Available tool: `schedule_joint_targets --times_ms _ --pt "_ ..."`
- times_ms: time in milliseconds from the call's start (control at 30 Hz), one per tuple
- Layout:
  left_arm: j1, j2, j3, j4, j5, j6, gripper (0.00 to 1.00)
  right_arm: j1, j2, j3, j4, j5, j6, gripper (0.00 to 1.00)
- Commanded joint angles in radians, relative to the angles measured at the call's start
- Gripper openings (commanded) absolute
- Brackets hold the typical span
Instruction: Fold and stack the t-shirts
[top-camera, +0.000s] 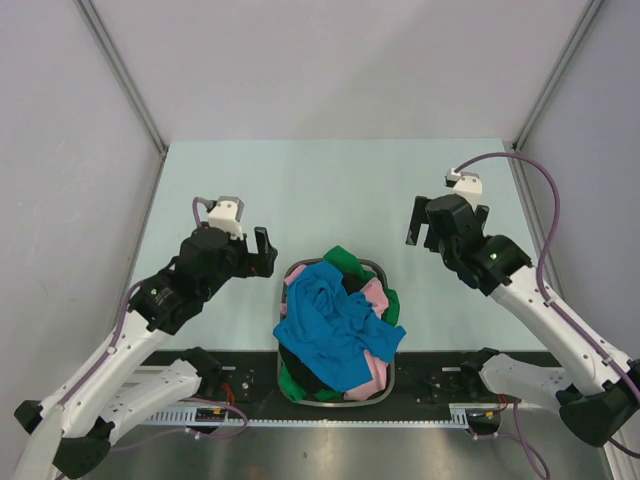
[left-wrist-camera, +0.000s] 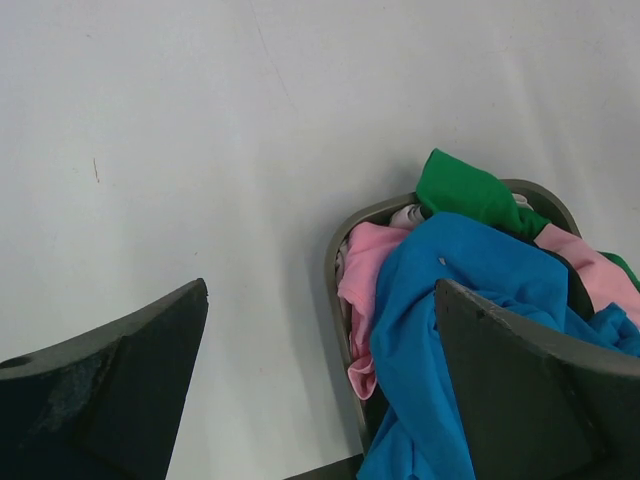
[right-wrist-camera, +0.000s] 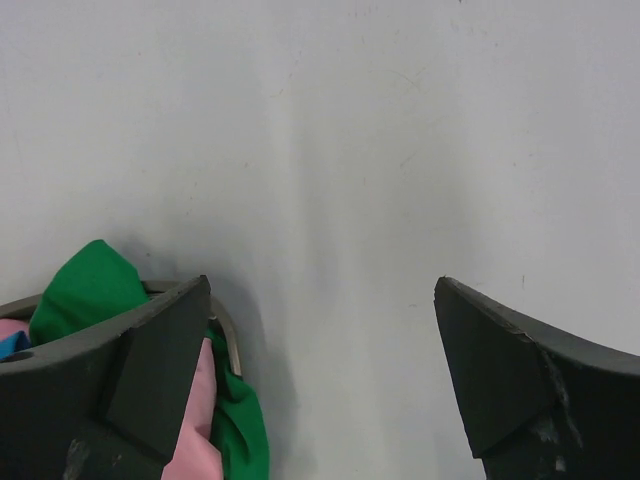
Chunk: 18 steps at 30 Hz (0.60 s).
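A heap of t-shirts fills a rectangular grey basket (top-camera: 377, 266) at the near middle of the table. The bright blue t-shirt (top-camera: 325, 320) lies on top and hangs over the basket's left front rim. A pink one (top-camera: 372, 293), a black one (top-camera: 358, 287) and a green one (top-camera: 345, 260) show beneath it. My left gripper (top-camera: 252, 252) hovers open and empty just left of the basket. My right gripper (top-camera: 424, 228) hovers open and empty to the basket's upper right. In the left wrist view the blue shirt (left-wrist-camera: 440, 330), pink shirt (left-wrist-camera: 365, 275) and green shirt (left-wrist-camera: 465, 190) show between the open fingers (left-wrist-camera: 130, 380).
The pale green table (top-camera: 330, 190) stretches behind the basket to grey walls at the back and sides. The right wrist view shows the basket rim (right-wrist-camera: 228, 335), green cloth (right-wrist-camera: 85, 285) and pink cloth (right-wrist-camera: 195, 430) at its lower left. The arm bases sit on a black rail at the near edge.
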Motion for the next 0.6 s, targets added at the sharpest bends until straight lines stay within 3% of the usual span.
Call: schedule_joint_targets --times_ms 0,367,500,567 --pt "0.003 -0.006 0.055 -0.005 0.012 -0.019 1.0 0.023 -0.085 0.0 0.047 0.028 -0.026 1.0" --pt "0.003 0.072 0.043 0.007 0.118 -0.059 1.0 0.057 -0.067 0.002 0.044 -0.211 -0.11 1.0" --pt "0.003 0.09 -0.009 0.002 0.118 -0.109 1.0 0.173 0.004 0.002 0.036 -0.318 -0.127 1.0" --pt "0.003 0.093 -0.038 0.001 0.095 -0.148 1.0 0.308 0.047 0.002 0.029 -0.283 -0.121 1.0"
